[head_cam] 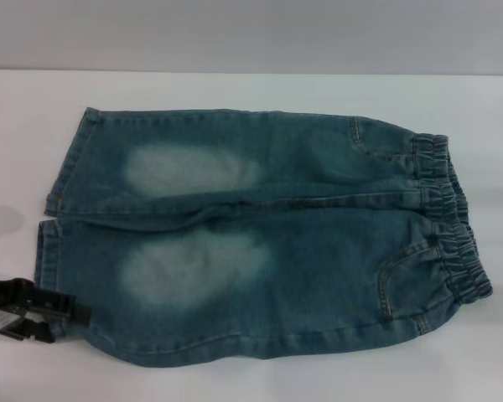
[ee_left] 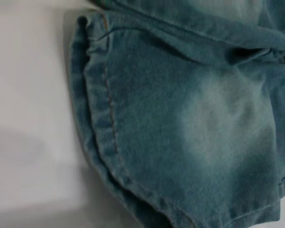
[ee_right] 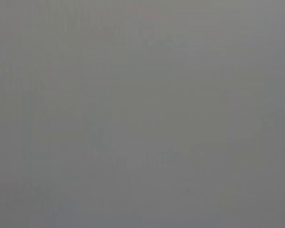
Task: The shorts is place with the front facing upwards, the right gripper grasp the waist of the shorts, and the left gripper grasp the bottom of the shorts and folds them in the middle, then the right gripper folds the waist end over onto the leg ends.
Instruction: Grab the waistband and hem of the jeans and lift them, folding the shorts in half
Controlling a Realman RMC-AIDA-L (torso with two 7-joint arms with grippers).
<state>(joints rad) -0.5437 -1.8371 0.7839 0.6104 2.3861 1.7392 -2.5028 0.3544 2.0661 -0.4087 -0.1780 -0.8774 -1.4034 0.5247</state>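
Shorts [head_cam: 260,243] lie flat on the white table [head_cam: 235,88], front up, legs toward the robot's left and the elastic waist [head_cam: 448,226] toward its right. Left gripper [head_cam: 63,314] sits low at the near left corner, touching or just beside the hem of the nearer leg [head_cam: 46,260]; whether it is released or clenched I cannot tell. The left wrist view shows that hem [ee_left: 92,123] close up, with no fingers visible. Right gripper is out of sight (its wrist view is blank grey).

Risks, as judged: a grab here may catch only one cloth layer, or only one leg, so the fold goes crooked. With the waist unheld, pulling would drag the whole garment.

Containers: none seen.
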